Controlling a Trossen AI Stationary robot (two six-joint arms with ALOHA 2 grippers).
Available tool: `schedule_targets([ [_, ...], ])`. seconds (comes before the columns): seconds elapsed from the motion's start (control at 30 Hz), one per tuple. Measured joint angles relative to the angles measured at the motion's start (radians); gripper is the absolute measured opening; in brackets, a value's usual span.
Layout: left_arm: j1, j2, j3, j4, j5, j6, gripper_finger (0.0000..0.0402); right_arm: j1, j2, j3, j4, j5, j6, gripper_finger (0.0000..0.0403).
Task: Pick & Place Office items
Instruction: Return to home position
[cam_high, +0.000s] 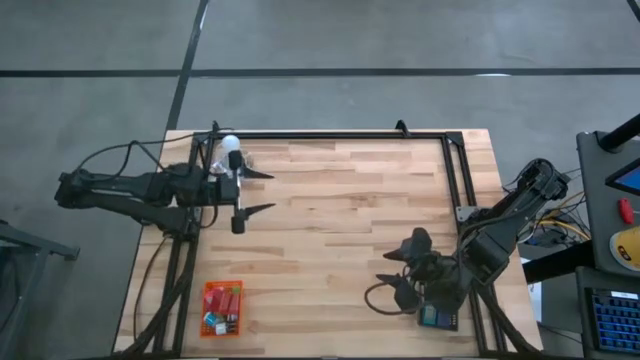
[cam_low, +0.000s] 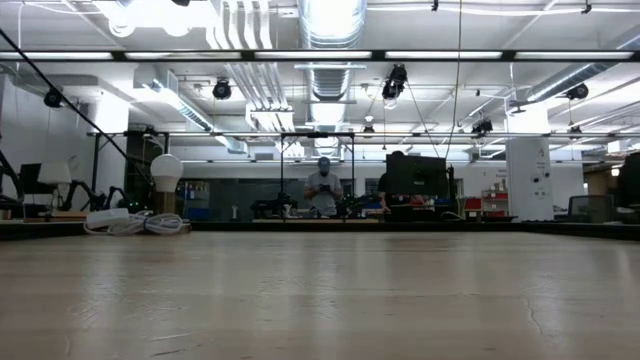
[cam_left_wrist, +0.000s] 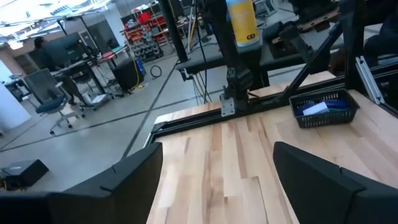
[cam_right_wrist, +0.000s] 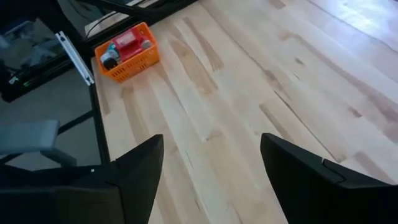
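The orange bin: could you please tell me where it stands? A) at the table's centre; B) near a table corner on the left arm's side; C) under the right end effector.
B: the orange bin sits near a corner of the table on the left arm's side, apart from the right end effector.

wooden table (cam_high: 340, 220) | white bulb (cam_high: 230, 145): left edge | orange tray (cam_high: 222, 285): left corner | black tray (cam_left_wrist: 326, 119): right corner, seemingly half-covered

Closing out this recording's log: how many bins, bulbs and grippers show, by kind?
Bins: 2 (orange bin, black bin)
White bulb: 1
Grippers: 2 (left gripper, right gripper, both open)
Total: 5
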Motion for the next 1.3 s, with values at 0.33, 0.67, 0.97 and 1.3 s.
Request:
schedule_targets([
  [0.33,0.0,0.051,0.0,-0.006,0.0,0.007,0.031,-0.018,0.0,-0.004,0.08,0.066,-0.097,0.0254],
  [0.67,-0.007,-0.096,-0.112,0.074,0.083,-0.058,0.031,-0.023,-0.002,-0.054,0.243,0.124,-0.391,0.0267],
  [0.97,-0.008,-0.36,-0.424,0.318,0.04,-0.08,0.031,-0.034,-0.056,-0.245,0.665,-0.03,-0.72,0.0259],
  [1.3,-0.008,-0.483,-0.62,0.427,0.046,-0.126,0.031,-0.133,-0.278,-0.628,1.107,-0.169,-0.946,0.0257],
])
